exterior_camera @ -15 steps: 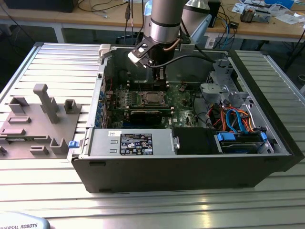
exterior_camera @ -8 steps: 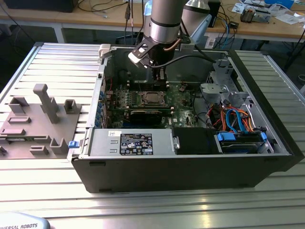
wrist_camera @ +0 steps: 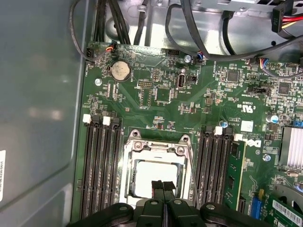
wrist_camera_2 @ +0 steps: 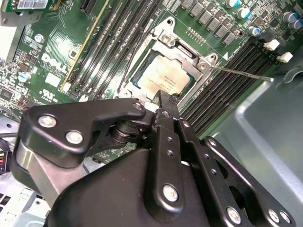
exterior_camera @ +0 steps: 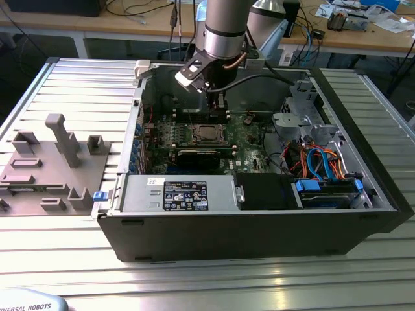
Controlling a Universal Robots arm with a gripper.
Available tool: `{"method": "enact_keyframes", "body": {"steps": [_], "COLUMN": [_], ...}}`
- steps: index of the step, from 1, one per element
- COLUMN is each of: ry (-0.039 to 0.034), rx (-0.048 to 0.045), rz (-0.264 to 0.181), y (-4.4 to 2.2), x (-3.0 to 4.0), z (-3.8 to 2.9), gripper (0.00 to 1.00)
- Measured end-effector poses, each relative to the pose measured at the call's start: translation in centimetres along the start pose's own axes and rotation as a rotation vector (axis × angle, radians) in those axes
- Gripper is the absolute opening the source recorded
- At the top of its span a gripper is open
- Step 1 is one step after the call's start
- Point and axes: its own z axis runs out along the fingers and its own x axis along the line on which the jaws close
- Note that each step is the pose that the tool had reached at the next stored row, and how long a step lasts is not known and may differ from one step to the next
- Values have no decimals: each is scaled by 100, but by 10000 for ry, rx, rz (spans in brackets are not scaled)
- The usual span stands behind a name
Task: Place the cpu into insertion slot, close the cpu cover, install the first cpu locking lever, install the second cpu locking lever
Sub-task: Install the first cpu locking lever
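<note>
The cpu (wrist_camera_2: 165,75) (wrist_camera: 144,172) lies flat in the insertion slot (exterior_camera: 209,134) on the green motherboard. The silvery cpu cover (wrist_camera_2: 165,38) (wrist_camera: 156,147) is down around it, with the chip's metal top showing through the window. One thin locking lever (wrist_camera_2: 241,73) sticks out sideways from a socket corner, over the memory slots. My gripper (exterior_camera: 217,102) (wrist_camera_2: 162,98) (wrist_camera: 164,184) hangs just above the socket, shut with nothing between its fingers.
The motherboard sits inside an open black computer case (exterior_camera: 259,227) lying on an aluminium table. Long memory slots (wrist_camera: 99,161) flank the socket on both sides. Black cables (wrist_camera: 199,33) and a drive bay with blue and orange cables (exterior_camera: 321,162) crowd the case. Grey fixtures (exterior_camera: 61,139) stand at the exterior view's left.
</note>
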Motion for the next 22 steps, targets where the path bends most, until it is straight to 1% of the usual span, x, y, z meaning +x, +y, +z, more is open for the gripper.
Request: {"method": "enact_keyframes", "body": {"steps": [22], "ry": [-27], "rx": [-5], "rz": [-876], "y": [0], "x": [0], "z": [0], "gripper": [11]}}
